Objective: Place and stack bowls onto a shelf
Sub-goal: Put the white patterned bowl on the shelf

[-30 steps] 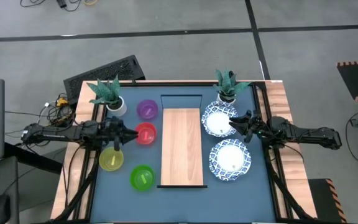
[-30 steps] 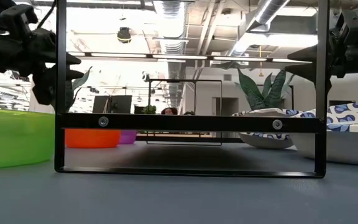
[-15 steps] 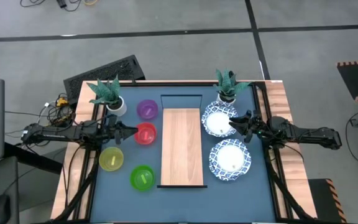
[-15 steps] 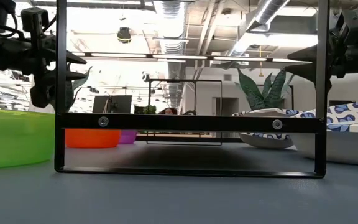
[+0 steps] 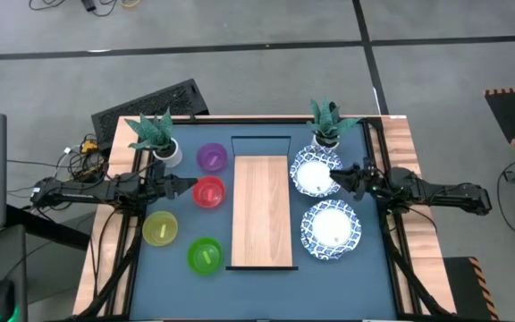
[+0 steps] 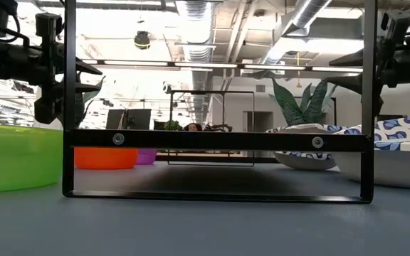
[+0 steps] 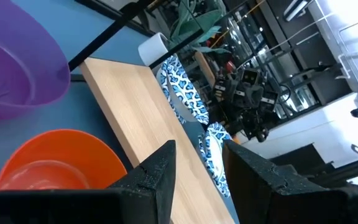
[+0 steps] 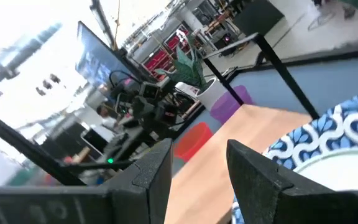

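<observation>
The light-wood shelf plank (image 5: 262,210) lies along the table's middle on a black frame (image 6: 216,139). On the blue tabletop to its left stand the purple (image 5: 211,157), red (image 5: 209,192), yellow (image 5: 160,229) and green (image 5: 205,256) bowls. To its right stand two white blue-rimmed bowls (image 5: 314,173) (image 5: 331,229). My left gripper (image 5: 190,185) (image 7: 199,149) is open and empty, level, just left of the red bowl (image 7: 55,162). My right gripper (image 5: 335,178) (image 8: 199,149) is open and empty above the far white bowl's (image 8: 328,143) right rim.
Two potted plants in white pots (image 5: 157,139) (image 5: 327,123) stand at the table's far corners. A black box (image 5: 155,103) lies beyond the far left edge. Blue tabletop shows bare along the near edge (image 5: 266,291).
My left gripper has turned at the wrist, and its fingers lie level. It has gone a little toward the far edge. The bowls and the plank have stayed where they were.
</observation>
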